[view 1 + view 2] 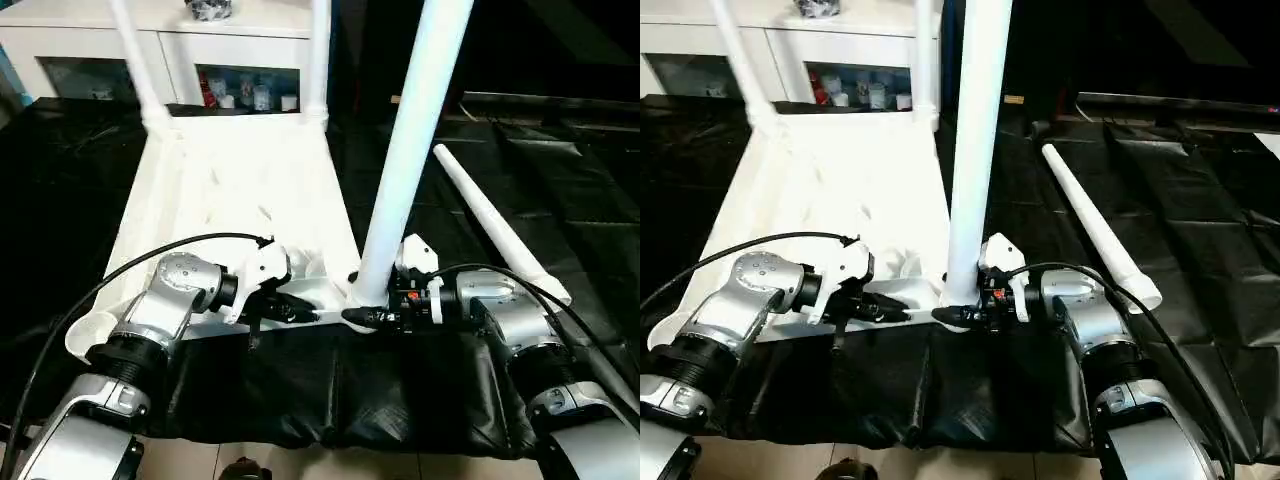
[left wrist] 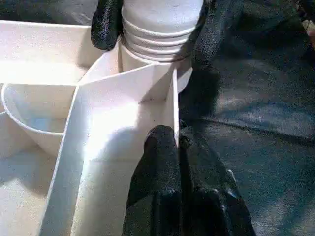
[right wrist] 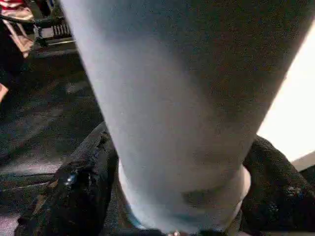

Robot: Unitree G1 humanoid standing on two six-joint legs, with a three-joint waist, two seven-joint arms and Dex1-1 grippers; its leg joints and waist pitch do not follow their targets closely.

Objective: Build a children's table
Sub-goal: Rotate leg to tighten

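From the left eye, the white tabletop [image 1: 240, 190] lies upside down on a black sheet [image 1: 560, 180], ribbed underside up, with two legs already standing in its far corner sockets: one at far left [image 1: 138, 65], one at far right [image 1: 318, 60]. The right gripper [image 1: 372, 316] clasps the base of a third leg [image 1: 410, 150], which stands upright at the near right corner. The left gripper [image 1: 292, 312] rests on the tabletop's near edge. A fourth leg [image 1: 500, 228] lies loose on the sheet to the right, beside the right forearm. A white cabinet with glass doors [image 1: 120, 50] stands behind.

In the left wrist view, the left gripper's fingers [image 2: 165, 182] are pressed together, pinching a thin rib [image 2: 173, 108] of the underside; beyond, the other gripper's black fingers [image 2: 106, 24] bracket the leg's ridged end at the socket.

In the right wrist view, the right gripper's fingers [image 3: 83, 191] sit either side of the leg's base [image 3: 187, 196], closed on it.
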